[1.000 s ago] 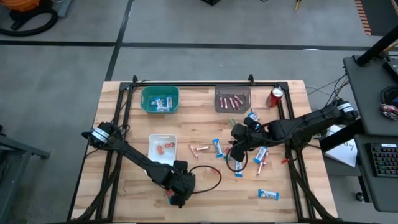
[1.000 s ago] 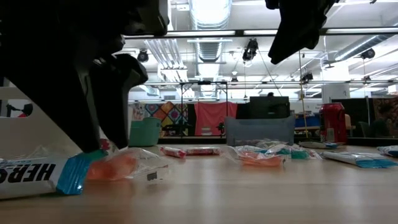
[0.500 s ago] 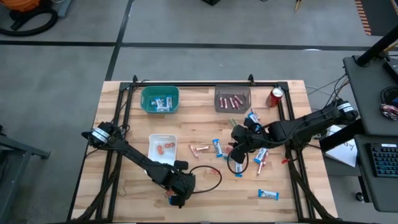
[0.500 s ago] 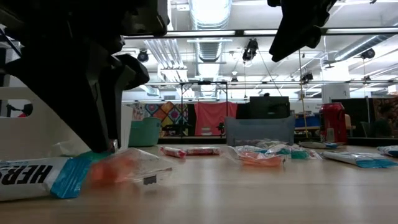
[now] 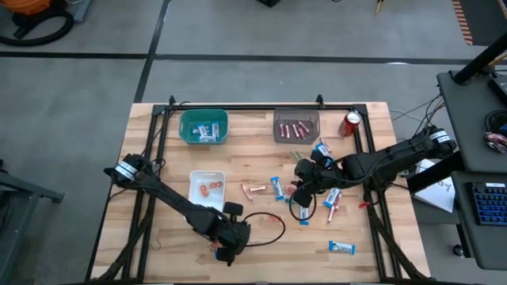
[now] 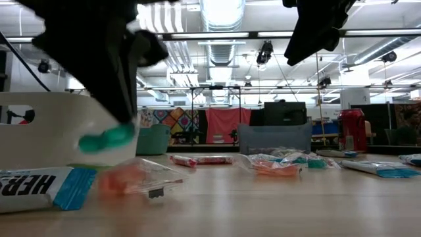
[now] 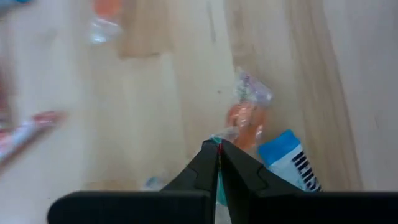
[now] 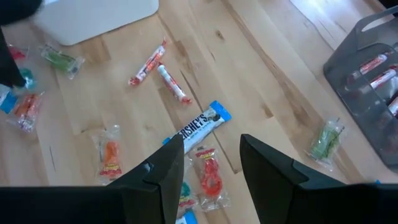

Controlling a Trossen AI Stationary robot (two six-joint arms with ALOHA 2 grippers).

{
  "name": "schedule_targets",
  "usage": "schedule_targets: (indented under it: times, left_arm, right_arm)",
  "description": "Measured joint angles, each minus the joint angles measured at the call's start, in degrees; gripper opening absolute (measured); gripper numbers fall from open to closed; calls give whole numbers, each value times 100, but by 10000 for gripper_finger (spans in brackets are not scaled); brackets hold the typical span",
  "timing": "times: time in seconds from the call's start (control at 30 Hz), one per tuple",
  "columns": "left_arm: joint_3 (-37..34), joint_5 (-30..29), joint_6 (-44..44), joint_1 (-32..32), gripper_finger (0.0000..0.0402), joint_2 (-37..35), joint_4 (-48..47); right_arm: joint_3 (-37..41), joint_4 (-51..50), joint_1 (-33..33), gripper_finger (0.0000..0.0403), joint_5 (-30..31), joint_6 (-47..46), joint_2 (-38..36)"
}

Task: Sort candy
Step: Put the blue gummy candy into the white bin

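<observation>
My left gripper is near the table's front edge, left of the middle, shut on a small green wrapped candy and raised off the wood. Below it an orange wrapped candy and a blue-and-white mini bar lie flat on the table. My right gripper hangs open above the loose candy right of the middle, over a blue-and-white bar and a red piece, touching nothing. Pink sticks lie farther off. My left gripper pinches the green candy between its two fingertips; only a teal sliver of wrapper shows between them in the wrist view. The fingers come from above, slanting down. The candy sits at the finger ends, clear of the table.
A teal bin with bars and a grey bin with pink sticks stand at the far edge. A white bin with orange pieces sits beside the left arm. A red soda can stands at the far right. A black cable loops out from each gripper above the wood.
My left gripper has shut on the green candy and risen, lifting it clear of the table. The orange candy and the blue-and-white bar beside it have stayed on the wood.
</observation>
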State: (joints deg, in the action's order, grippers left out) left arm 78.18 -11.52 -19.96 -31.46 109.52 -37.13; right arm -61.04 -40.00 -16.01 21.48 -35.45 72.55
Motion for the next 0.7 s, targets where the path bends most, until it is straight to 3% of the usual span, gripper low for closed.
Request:
schedule_targets:
  times: [0.5,0.7]
  left_arm:
    - [-34,-735,382,0,0,-1665,-922]
    - [-639,-850,-151,78,0,-2387,-1532]
  right_arm:
    - [4,51,0,148,126,-7,0]
    - [20,197,0,148,251,37,0]
